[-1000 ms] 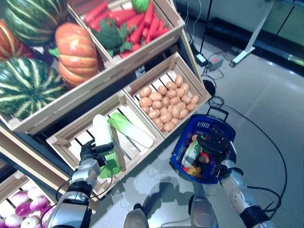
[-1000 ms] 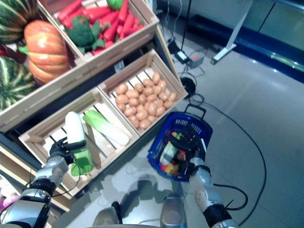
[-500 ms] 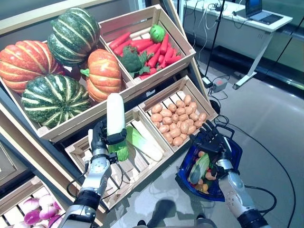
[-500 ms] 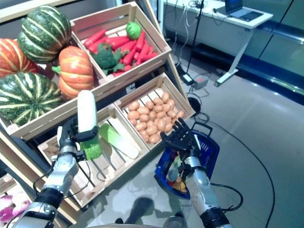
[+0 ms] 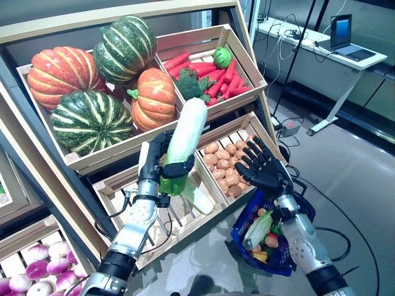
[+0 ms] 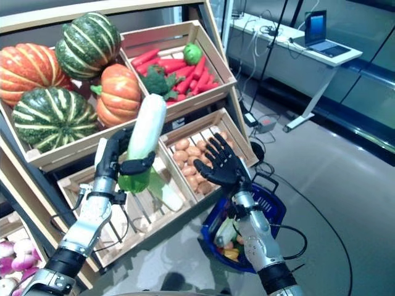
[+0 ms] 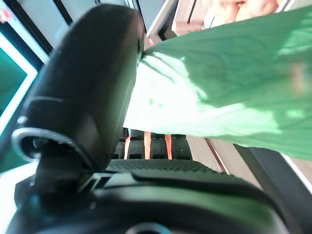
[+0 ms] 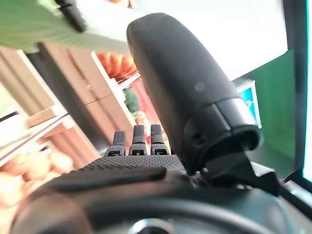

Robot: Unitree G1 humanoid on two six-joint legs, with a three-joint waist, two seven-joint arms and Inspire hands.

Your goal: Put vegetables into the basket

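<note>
My left hand [image 5: 158, 161] is shut on a long white cabbage with a green leafy base [image 5: 183, 139], held upright in front of the lower crates; its green leaves [image 7: 229, 92] fill the left wrist view. A second cabbage [image 5: 197, 198] lies in the lower-left crate [image 5: 117, 185]. My right hand [image 5: 262, 169] is open, fingers spread, raised just right of the held cabbage and above the blue basket [image 5: 281, 262]. The basket stands on the floor with several vegetables [image 5: 258, 229] in it.
The slanted shelf carries orange and green pumpkins [image 5: 92, 120] at the upper left, a crate of carrots and broccoli [image 5: 213, 71] at the upper right, and potatoes [image 5: 225, 166] in the lower-right crate. Purple onions [image 5: 43, 259] lie at the lower left. A desk [image 5: 327, 52] stands beyond.
The camera has tilted up. My left hand has lifted the cabbage out of the lower-left crate and carried it right. My right hand has risen from the basket to beside the cabbage.
</note>
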